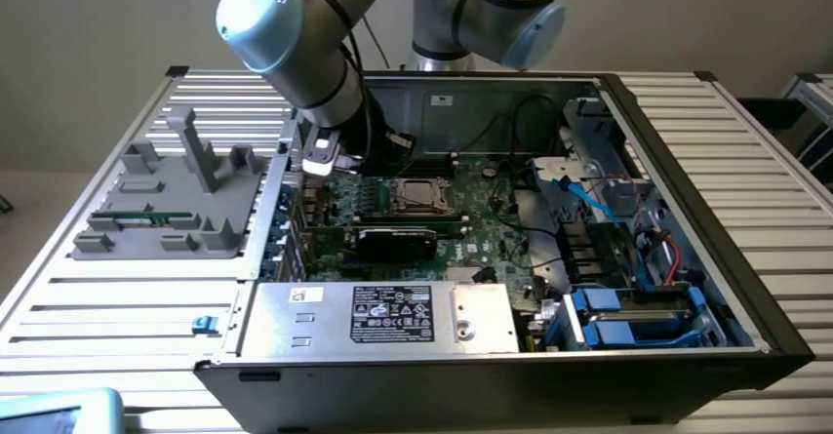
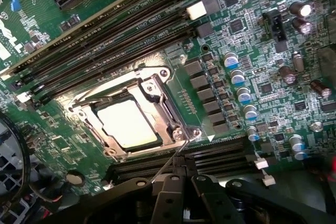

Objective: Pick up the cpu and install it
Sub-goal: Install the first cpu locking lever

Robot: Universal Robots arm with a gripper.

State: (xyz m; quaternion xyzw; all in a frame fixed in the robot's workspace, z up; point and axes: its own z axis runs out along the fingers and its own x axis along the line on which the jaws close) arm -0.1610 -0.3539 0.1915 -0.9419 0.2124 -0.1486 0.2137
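Note:
The cpu [image 2: 128, 124] lies flat inside the dark socket [image 2: 157, 90] on the green motherboard, its pale shiny top framed by the socket's metal bracket. In the exterior view the cpu [image 1: 419, 194] sits mid-board inside the open computer case. My gripper [image 2: 182, 178] hangs above the board beside the socket, its black fingers [image 2: 168, 192] pressed together with nothing between them. A thin wire lever [image 2: 170, 162] runs from the socket's corner toward the fingers. Seen from outside, the gripper [image 1: 390, 162] is over the board's part toward the exterior view's left, apart from the socket.
Long black memory slots [image 2: 121, 30] run beside the socket, and capacitors [image 2: 239, 85] stand nearby. The case holds a black card [image 1: 397, 239], a power supply [image 1: 377, 312], blue drive bays [image 1: 625, 317] and loose cables [image 1: 521, 122]. A grey fixture [image 1: 170, 200] with a green stick [image 1: 131, 217] stands outside.

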